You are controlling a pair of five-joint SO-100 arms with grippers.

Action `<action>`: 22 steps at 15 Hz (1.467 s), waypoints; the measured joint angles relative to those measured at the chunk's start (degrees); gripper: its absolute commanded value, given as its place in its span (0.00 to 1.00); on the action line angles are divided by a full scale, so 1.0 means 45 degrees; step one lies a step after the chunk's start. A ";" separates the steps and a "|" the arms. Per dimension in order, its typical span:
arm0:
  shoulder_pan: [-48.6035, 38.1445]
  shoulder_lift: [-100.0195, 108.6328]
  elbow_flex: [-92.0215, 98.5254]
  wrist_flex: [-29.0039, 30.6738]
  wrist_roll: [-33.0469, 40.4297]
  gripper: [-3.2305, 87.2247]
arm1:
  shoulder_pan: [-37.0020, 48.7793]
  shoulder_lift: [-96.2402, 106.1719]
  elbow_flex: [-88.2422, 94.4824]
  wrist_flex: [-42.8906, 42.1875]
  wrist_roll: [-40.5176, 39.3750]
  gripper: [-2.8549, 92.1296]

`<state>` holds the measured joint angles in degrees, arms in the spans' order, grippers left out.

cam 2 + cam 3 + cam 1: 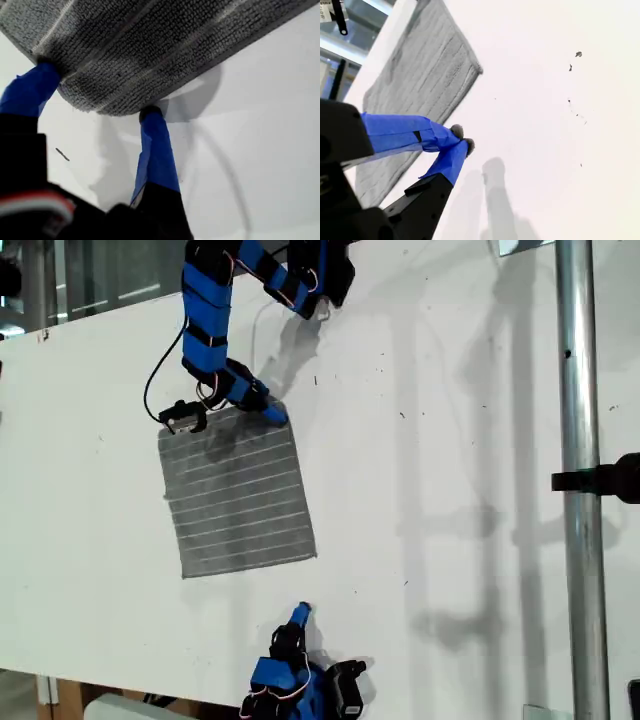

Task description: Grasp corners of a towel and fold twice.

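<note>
The towel (238, 492) lies flat on the white counter (450, 390), left of centre in the exterior view, grey with thin pale stripes running across it. It sits slightly skewed, its four corners spread out.

My first claw (270, 412) is down at the towel's upper right corner (283, 408) in the exterior view, at the end of the blue arm reaching in from the top of the frame. In the first wrist view its two blue fingers (157, 150) are spread apart, one on each side of the rounded cloth corner (100, 102), touching its edge but not pinched together; the claw is released.

My second claw (300, 612) hangs over bare counter near the bottom edge of the exterior view, just below the towel's lower right corner (312, 554) and apart from it. In the second wrist view its blue fingertips (457, 145) meet with nothing between them: clenched and empty, with the towel (420, 80) lying behind it.
</note>
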<state>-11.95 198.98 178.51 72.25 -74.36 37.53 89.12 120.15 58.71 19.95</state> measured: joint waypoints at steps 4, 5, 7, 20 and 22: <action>0.0000 0.0000 0.0000 0.0000 -0.0059 0.01 | 0.0039 -0.0684 -0.0684 0.0137 -0.0137 0.09; 0.0000 0.0000 0.0000 0.0000 -0.0117 0.01 | 0.0039 -0.0703 -0.0840 0.0117 -0.0137 0.09; 0.0000 0.0000 0.0000 0.0000 -0.0469 0.03 | 0.0039 -0.0801 -0.0996 0.0117 -0.0137 0.03; 0.0234 -2.1797 -2.0625 0.2988 0.5371 0.27 | -0.0371 -0.0801 -0.0996 0.0078 -0.0137 0.03; -0.0078 -2.5078 -2.4590 0.4473 0.6680 0.42 | -0.0371 -0.0801 -0.0977 0.0039 -0.0137 0.03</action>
<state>-12.30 86.13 67.85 92.37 -44.30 35.86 85.52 115.75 58.89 19.34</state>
